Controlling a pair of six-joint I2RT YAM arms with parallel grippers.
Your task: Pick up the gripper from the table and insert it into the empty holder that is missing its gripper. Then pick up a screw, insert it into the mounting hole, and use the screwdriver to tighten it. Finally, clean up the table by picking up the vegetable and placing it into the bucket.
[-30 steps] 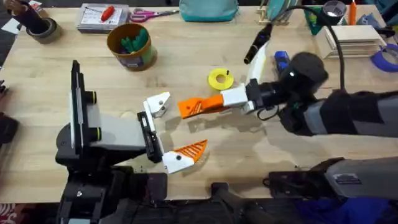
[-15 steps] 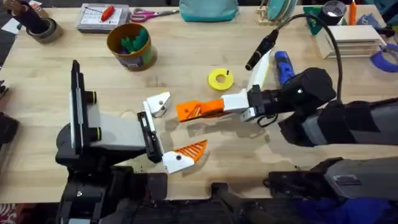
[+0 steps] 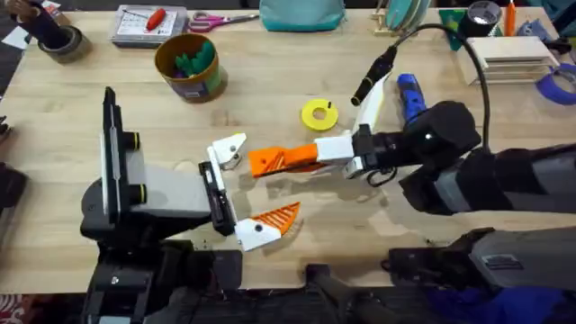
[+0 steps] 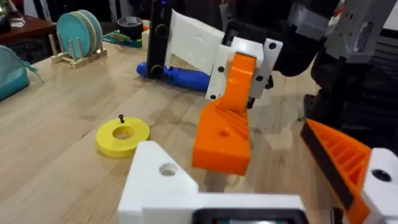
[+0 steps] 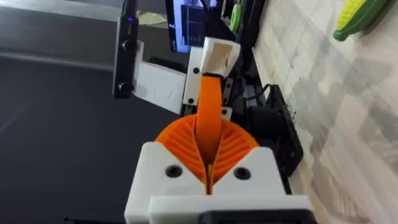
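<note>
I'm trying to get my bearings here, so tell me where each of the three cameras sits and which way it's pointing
Overhead: above the arms' bases, looking down and forward over the table; both arms show.
Left wrist: on the left arm, facing the orange gripper held by the right gripper; its own empty holder shows.
Right wrist: on the right arm, sighting along its closed fingers toward the left arm; the vegetable lies beyond.
Shared: the orange gripper in all three.

Left arm: base lower left, forearm low over table, reaching toward centre. Left gripper (image 3: pixel 247 193) fingers spread wide; far finger (image 3: pixel 227 150) bare white mount, near finger (image 3: pixel 267 223) carries orange pad.

Right arm: reaches from lower right across toward centre, wrist level. Right gripper (image 3: pixel 292 159) pressed together, orange pads clamping orange tip piece (image 4: pixel 225 124), pointed at left gripper's bare finger, just short of it.
</note>
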